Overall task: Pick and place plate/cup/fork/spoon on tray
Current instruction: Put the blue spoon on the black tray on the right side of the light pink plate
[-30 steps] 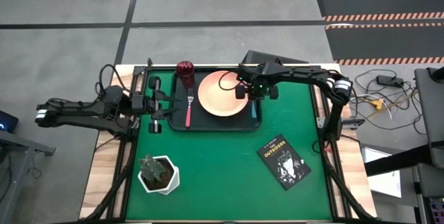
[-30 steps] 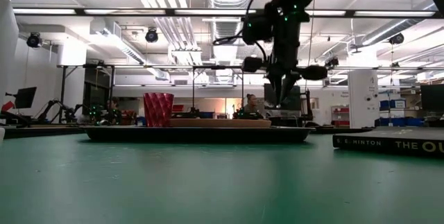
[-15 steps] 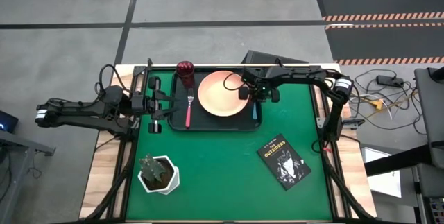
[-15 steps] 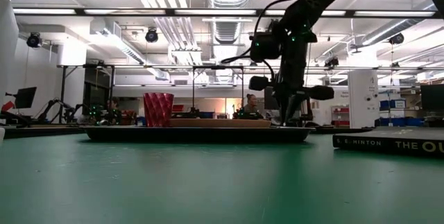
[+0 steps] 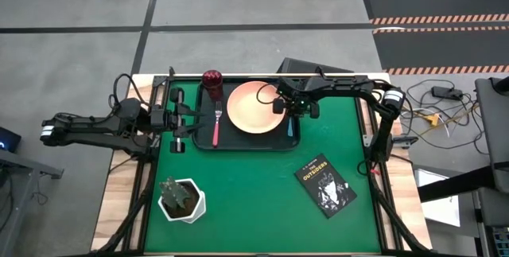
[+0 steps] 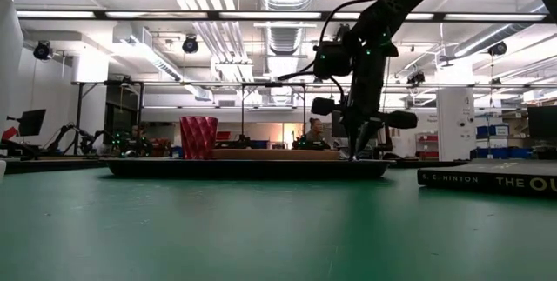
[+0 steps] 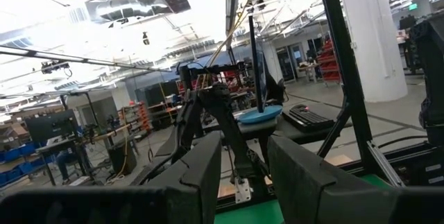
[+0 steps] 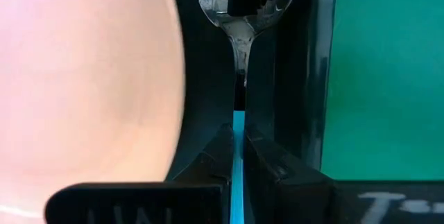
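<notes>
The large black rectangular tray (image 5: 200, 141) with its raised rim is seen at the far side of the green table mat (image 5: 254, 193). On it, the round peach-orange plate (image 5: 248, 107) is laid in the middle, the small dark red cylindrical cup (image 5: 211, 79) is stood at the far left corner, and the pink-handled fork (image 5: 215, 126) with silver tines is laid between the cup side and the plate. The right gripper (image 5: 291, 115) is lowered over the tray's right edge, just beside the plate; its fingers (image 8: 219, 156) are closed tight on the light blue handle of the spoon (image 8: 240, 30), whose shiny metal bowl is seen against the tray floor between plate and rim. The left gripper (image 5: 189, 121) is held at the tray's left edge, fingers parted, nothing between them. A white pot with a green plant (image 5: 182, 199) and a black book with white lettering (image 5: 325, 184) are placed nearer on the mat.
</notes>
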Motion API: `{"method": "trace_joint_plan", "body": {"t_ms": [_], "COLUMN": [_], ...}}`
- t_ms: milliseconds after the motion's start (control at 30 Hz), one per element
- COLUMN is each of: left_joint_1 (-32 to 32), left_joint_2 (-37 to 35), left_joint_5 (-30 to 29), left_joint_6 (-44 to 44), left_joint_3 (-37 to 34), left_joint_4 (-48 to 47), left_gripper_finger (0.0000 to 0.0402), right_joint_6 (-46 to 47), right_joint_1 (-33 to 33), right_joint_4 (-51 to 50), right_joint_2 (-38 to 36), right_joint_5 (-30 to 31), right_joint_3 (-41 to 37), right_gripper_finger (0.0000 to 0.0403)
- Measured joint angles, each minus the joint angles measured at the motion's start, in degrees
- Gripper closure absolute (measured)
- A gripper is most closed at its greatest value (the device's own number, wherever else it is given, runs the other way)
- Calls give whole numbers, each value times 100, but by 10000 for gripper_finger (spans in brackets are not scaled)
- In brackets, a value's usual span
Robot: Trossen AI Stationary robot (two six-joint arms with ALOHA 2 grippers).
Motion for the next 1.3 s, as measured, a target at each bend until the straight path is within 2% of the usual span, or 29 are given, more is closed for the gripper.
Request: {"method": "trace_joint_plan", "body": {"t_ms": [900,1300], "left_joint_1": [0,0], "left_joint_2": [-58,-54], "left_joint_5": [0,0], "left_joint_6": [1,40], "left_joint_3": [0,0], "left_joint_4": [3,1], "left_gripper_finger": [301,301], "right_joint_6": [-232,-270], "right_joint_1": [79,78], "right_joint_4": [663,639], "right_joint_2": [4,-4], "right_joint_5": [113,202], "right_joint_3": [-529,-402], "right_gripper_finger": [389,346]}}
